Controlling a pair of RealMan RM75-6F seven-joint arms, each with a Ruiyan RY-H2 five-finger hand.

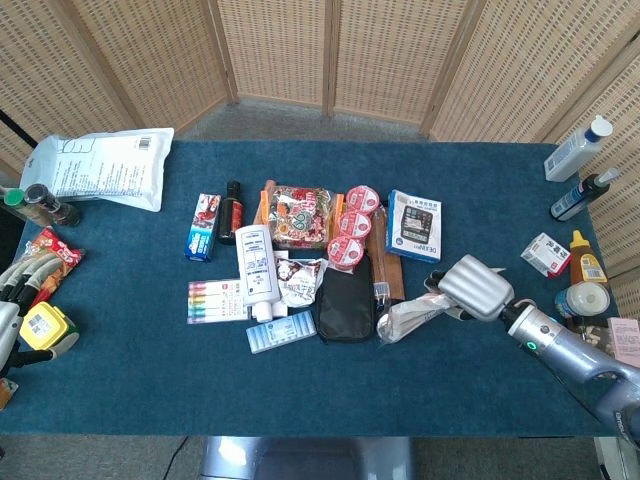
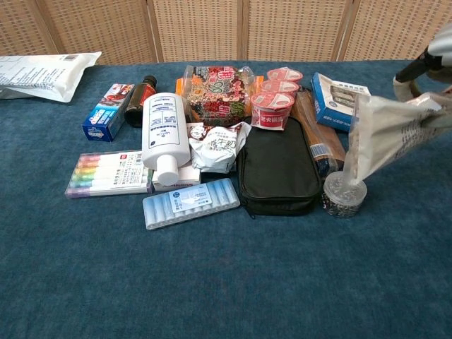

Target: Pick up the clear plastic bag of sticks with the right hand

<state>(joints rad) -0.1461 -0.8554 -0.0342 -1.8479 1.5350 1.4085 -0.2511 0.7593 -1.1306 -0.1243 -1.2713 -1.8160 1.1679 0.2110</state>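
My right hand grips one end of the clear plastic bag of sticks and holds it in the air above the right part of the blue table. The bag hangs slanting down to the left from the hand. In the chest view the bag hangs in front of a small round clear tub, and only a bit of the right hand shows at the right edge. My left hand lies at the table's far left edge, fingers apart, holding a yellow-lidded tub.
A black pouch, red cups, a blue box and a white bottle crowd the table's middle. Bottles and a small box stand along the right edge. A yellow-lidded tub is in the left hand.
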